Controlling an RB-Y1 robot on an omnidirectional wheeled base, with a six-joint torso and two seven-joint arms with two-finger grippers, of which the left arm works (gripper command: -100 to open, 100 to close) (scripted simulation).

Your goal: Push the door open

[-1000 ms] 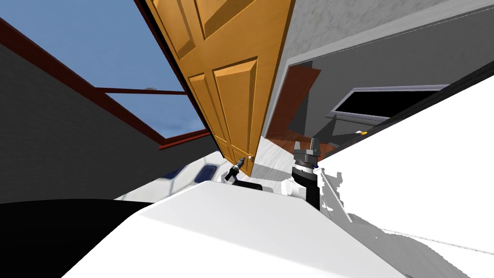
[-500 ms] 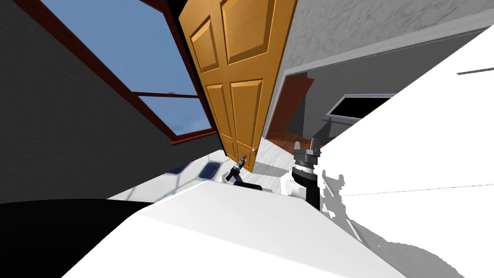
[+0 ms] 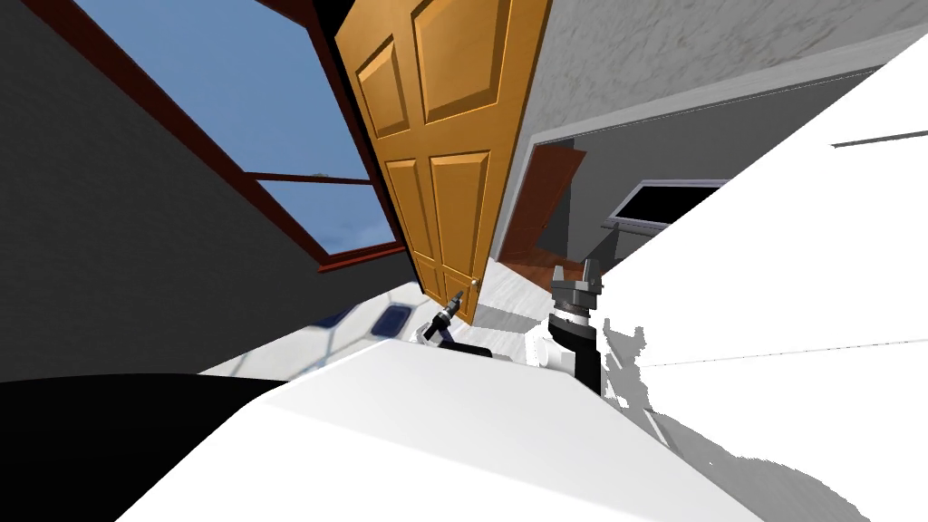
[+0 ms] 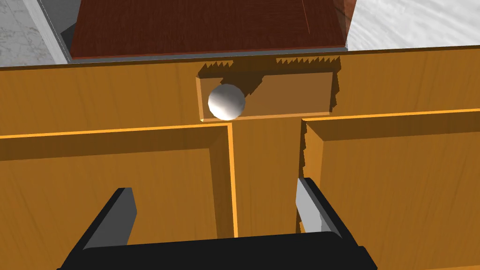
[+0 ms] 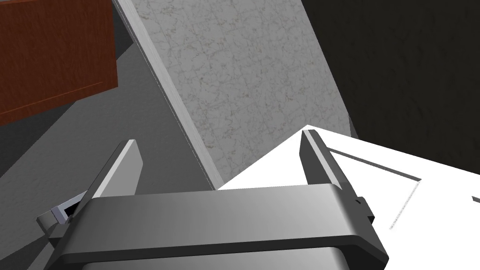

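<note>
Close before the left gripper (image 4: 213,188) stands the door (image 3: 435,154), an orange-brown wooden one with raised panels. The two fingers of this gripper are spread apart and hold nothing. They point at the face of the door, one on each side of the upright strip between two panels. Whether the tips touch the wood, I cannot tell. Farther along the door, past the fingertips and near its free edge, a round silver knob (image 4: 226,101) sits on a raised rectangular plate. Beyond that edge a red-brown panel (image 4: 211,26) shows.

Seen from the head, the left gripper is at the knob edge of the door, just beside the knob. On the far side of the door is a window (image 3: 263,118) with a dark red frame and blue sky in it, set in a dark grey wall (image 3: 109,254). Past the free edge of the door rises a grey marbled wall (image 3: 652,45), with a grey-bordered opening where the red-brown panel stands. A pale floor (image 3: 512,285) lies between the door and the right gripper (image 3: 578,269). This one is held upright, apart from the door and just beside a big flat white surface (image 3: 797,272). Its fingers are also spread and hold nothing.
</note>
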